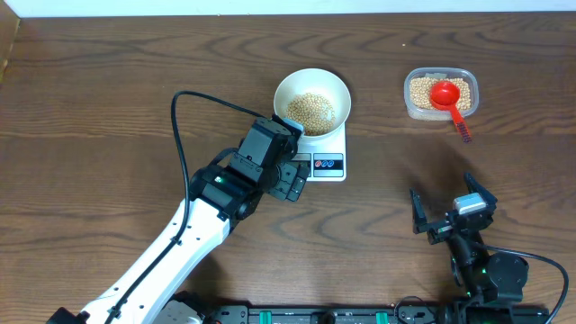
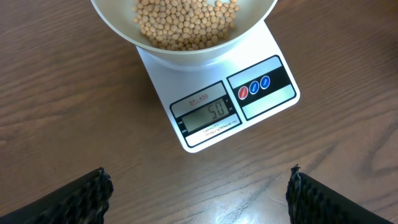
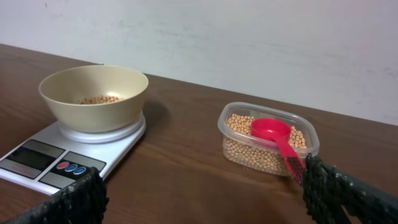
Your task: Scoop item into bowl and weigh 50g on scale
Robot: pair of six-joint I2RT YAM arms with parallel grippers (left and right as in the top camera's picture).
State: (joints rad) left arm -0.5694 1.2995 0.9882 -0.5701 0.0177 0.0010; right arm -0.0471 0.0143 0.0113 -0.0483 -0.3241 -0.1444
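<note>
White scale (image 2: 230, 102) reads perhaps 50, left-wrist view only; both end effectors (image 2: 199, 193) (image 3: 202, 193) open.

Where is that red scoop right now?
Overhead, the red scoop rests in the clear tub, far right of the table, to the right of the bowl and scale.

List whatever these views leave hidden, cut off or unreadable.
Overhead: the left gripper covers the scale's display.
Left wrist: the top edge cuts off the bowl, so part of the beans is unseen.
Right wrist: the display lies too flat to read; the bowl's wall hides most beans; the red scoop's handle end disappears behind the right gripper.
</note>
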